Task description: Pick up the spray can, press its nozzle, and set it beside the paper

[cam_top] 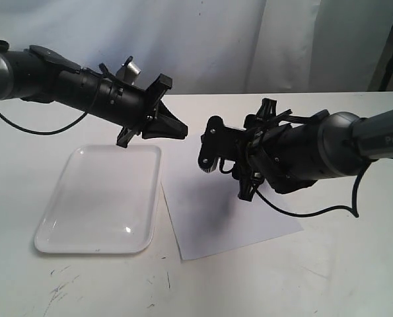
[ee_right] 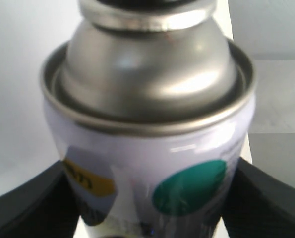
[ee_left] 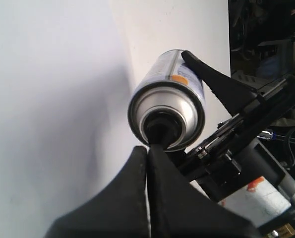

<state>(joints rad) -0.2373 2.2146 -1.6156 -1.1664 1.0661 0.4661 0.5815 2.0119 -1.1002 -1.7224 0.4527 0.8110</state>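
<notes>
The spray can [ee_right: 152, 163], white with a green dot, a yellow label patch and a silver shoulder, is held in the air over the paper [cam_top: 229, 218]. My right gripper [ee_right: 147, 203] is shut on its body, one black finger on each side. In the exterior view the right gripper [cam_top: 213, 146] hides the can [cam_top: 206, 164]. My left gripper [ee_left: 148, 147] is shut, and its joined tips are just short of the black nozzle [ee_left: 162, 130] on the can [ee_left: 173, 94]. In the exterior view the left gripper [cam_top: 180, 130] points toward the right gripper.
A white glossy rimmed tray [cam_top: 57, 228] lies on the white table to the left of the paper, under the left arm. Black cables hang from both arms. A white backdrop stands behind the table.
</notes>
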